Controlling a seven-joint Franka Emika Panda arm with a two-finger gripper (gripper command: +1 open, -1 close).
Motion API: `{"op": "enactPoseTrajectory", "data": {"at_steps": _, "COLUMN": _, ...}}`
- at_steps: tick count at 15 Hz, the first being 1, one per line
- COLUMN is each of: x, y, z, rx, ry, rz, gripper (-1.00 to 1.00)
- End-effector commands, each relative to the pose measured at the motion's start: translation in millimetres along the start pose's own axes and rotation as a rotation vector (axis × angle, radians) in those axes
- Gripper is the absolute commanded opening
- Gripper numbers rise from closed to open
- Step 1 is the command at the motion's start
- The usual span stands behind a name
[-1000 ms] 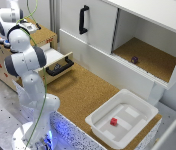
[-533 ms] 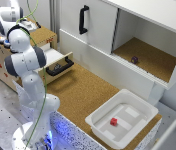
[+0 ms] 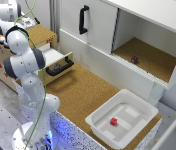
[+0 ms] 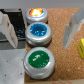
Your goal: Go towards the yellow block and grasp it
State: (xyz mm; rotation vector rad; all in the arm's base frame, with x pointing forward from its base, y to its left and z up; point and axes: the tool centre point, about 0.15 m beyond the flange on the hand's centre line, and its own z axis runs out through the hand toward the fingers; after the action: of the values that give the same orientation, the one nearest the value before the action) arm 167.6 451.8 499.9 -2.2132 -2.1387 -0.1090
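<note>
The yellow block shows only as a sliver at the edge of the wrist view, on the cork surface just outside one finger. My gripper is open, and its two pale fingers straddle a row of round buttons: orange, blue and green. Nothing is held between the fingers. In the exterior view the gripper hovers over the top of the wooden drawer unit at the exterior view's left. The arm hides the yellow block there.
An open drawer with a black handle juts from the wooden unit. A white bin holding a red block sits at the lower right of the exterior view. A white cabinet with a small dark object stands behind.
</note>
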Motion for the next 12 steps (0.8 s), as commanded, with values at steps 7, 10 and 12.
{"op": "enactPoseTrajectory", "data": {"at_steps": 7, "x": 45.2, "y": 92.2, "z": 22.6, "rx": 0.02, "ry": -0.098, "rz": -0.142, "gripper": 1.0}}
{"op": "enactPoseTrajectory", "data": {"at_steps": 10, "x": 47.8, "y": 113.5, "z": 29.3, "rx": 0.001, "ry": -0.107, "rz": -0.165, "gripper": 1.0}}
{"op": "enactPoseTrajectory", "data": {"at_steps": 12, "x": 46.8, "y": 126.5, "z": 30.5, "rx": -0.001, "ry": -0.106, "rz": -0.157, "gripper": 1.0}}
